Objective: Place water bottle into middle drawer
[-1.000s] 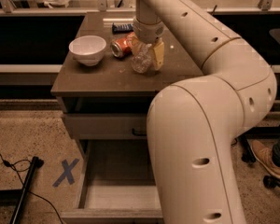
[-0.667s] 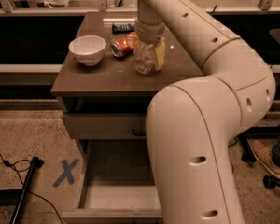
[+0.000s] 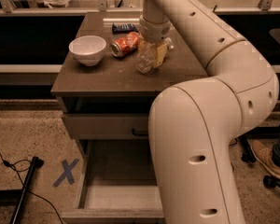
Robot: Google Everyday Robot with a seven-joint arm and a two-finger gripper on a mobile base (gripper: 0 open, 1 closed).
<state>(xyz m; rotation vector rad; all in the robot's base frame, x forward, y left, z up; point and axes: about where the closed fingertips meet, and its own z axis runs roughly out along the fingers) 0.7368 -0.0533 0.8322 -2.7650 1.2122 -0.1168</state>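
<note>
The fingers (image 3: 161,54) clasp the water bottle (image 3: 143,63), which tilts over the desk (image 3: 107,76) just right of the orange soda can (image 3: 123,45). The gripper (image 3: 151,59) and bottle have edged slightly rightward since a second ago; whether the bottle's base touches the desk is unclear. The middle drawer (image 3: 116,197) stands pulled out below, pale floor showing, its right part hidden by the arm. The white bowl (image 3: 87,49) sits left of the can.
</note>
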